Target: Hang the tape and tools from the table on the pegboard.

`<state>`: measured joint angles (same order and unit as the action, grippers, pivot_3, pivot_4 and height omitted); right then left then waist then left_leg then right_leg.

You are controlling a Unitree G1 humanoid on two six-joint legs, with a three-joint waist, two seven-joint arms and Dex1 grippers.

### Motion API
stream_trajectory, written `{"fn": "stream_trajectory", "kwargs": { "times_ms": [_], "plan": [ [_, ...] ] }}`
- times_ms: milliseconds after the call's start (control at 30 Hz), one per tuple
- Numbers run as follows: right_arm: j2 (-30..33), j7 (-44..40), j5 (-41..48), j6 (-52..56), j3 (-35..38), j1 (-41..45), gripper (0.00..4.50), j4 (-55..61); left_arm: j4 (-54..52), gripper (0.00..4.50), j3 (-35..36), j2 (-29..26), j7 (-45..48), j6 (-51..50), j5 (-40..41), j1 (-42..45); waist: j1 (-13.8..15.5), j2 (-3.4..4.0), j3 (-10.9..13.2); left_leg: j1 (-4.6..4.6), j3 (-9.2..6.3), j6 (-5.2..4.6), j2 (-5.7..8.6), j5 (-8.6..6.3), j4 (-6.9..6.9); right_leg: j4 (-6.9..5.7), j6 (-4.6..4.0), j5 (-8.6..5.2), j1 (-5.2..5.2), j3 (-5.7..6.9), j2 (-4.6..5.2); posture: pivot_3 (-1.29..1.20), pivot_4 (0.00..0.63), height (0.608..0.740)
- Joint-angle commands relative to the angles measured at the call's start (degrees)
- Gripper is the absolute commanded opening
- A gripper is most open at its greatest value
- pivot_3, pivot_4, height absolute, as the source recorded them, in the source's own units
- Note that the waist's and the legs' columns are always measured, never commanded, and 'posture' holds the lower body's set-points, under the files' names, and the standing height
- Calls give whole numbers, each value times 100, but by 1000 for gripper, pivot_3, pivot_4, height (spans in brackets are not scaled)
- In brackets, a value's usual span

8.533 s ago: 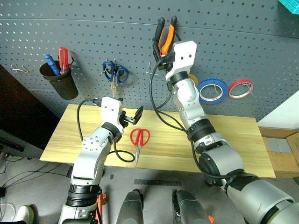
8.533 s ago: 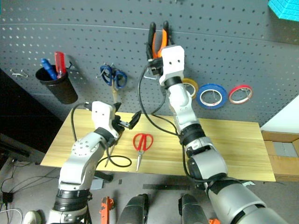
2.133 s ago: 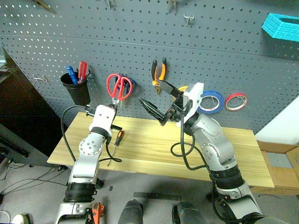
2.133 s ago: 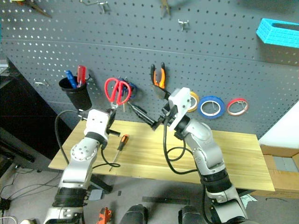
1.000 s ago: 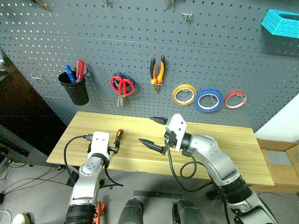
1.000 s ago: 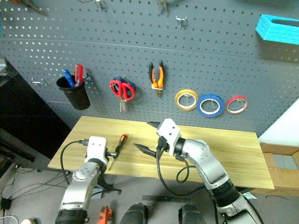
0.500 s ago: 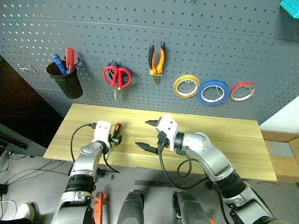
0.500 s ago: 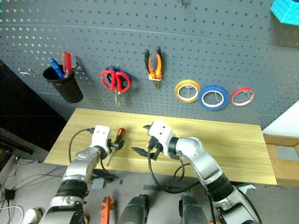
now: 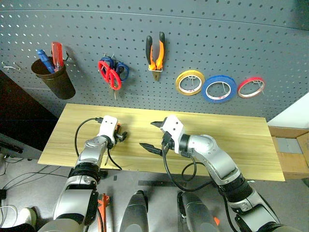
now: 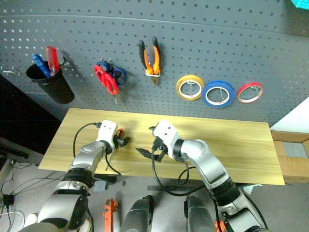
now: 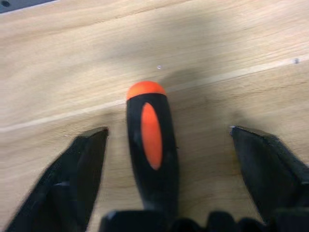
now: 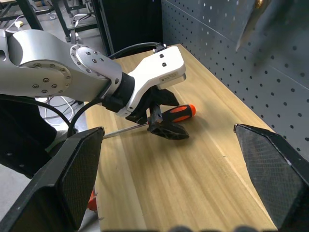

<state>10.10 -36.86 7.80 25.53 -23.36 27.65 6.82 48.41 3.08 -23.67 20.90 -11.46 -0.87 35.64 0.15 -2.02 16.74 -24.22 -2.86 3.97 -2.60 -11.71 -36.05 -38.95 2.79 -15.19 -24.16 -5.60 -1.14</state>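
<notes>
Dark grey perforated wall panel [image 9: 96,29] filling the backdrop from 9 to 3 o'clock, pale wood worktop [image 9: 241,145] set against it, grey floor [image 9: 29,179] strewn with cables at 7 o'clock, white wall [image 9: 294,113] and cardboard box [image 9: 292,154] at 3 o'clock.

The two eye views look from high up, forward and down. Both show the same scene: the whole bench [image 9: 231,145], the pegboard [image 9: 217,38] behind it, and both arms reaching in from below. The right eye view sits a little to the side of the left eye view.

The left wrist view is very close to the bench. It looks along the left tool [image 11: 164,145] at the screwdriver [image 11: 150,145] handle.

The right wrist view looks across the bench from farther back. It shares the left tool and the screwdriver with the left wrist view.
</notes>
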Motion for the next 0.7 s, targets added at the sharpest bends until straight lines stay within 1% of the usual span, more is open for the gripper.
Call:
{"fn": "stream_trajectory", "kwargs": {
  "times_ms": [33,200,233,367,500,567,633,667,700],
  "plan": [
    [-71,27,-3,-119,95,64,4500,28,-68,2800,-83,-97,-8,-301,-104,-173,-15,1,0,0,-2,0,0,0,0,0,0,0,1,2,0,132,336,740],
    [-78,-1,-25,-243,58,88,4500,-69,-331,1047,-87,-94,-13,-483,-70,-281,-28,1,1,0,-3,2,0,1,0,0,0,-1,1,2,0,142,331,740],
    [-77,-26,-6,-265,61,84,4500,-73,-399,936,-77,-92,-29,-527,-64,-307,-27,2,1,0,-3,2,0,1,0,0,-1,-1,1,2,0,145,329,740],
    [-56,-131,65,-337,82,54,4500,-66,-765,939,-39,-83,-125,-641,-57,-468,-26,1,1,-1,-4,2,0,1,2,2,-1,-2,1,2,1,154,314,740],
    [-37,-278,216,-370,160,-23,4500,33,-1635,939,-1,-58,-221,-793,-17,-874,-24,1,0,-3,-6,3,0,1,5,4,-2,-2,1,5,2,160,290,740],
    [-38,-439,497,-368,323,-123,4500,242,-2867,939,50,-97,-331,-928,-47,-1426,-27,-1,-1,-8,-7,3,-1,1,5,4,-2,-2,-1,7,4,171,266,740],
    [-118,-585,980,-200,548,-233,4500,548,-4299,939,166,-119,-514,-1180,-115,-2025,-15,-5,-4,-22,-15,8,-2,1,7,9,-7,1,-9,13,13,186,245,740],
    [-150,-616,1120,-150,610,-255,4500,613,-4690,939,198,-121,-589,-1278,-147,-2180,2,-5,-3,-30,-23,16,-4,0,7,11,-32,16,-12,20,21,192,237,740],
    [-210,-613,1345,-29,700,-264,4500,746,-5341,939,279,-139,-729,-1358,-250,-2365,35,-6,-5,-33,-27,19,-4,0,8,11,-33,16,-14,23,27,200,228,740]
  ]
}}
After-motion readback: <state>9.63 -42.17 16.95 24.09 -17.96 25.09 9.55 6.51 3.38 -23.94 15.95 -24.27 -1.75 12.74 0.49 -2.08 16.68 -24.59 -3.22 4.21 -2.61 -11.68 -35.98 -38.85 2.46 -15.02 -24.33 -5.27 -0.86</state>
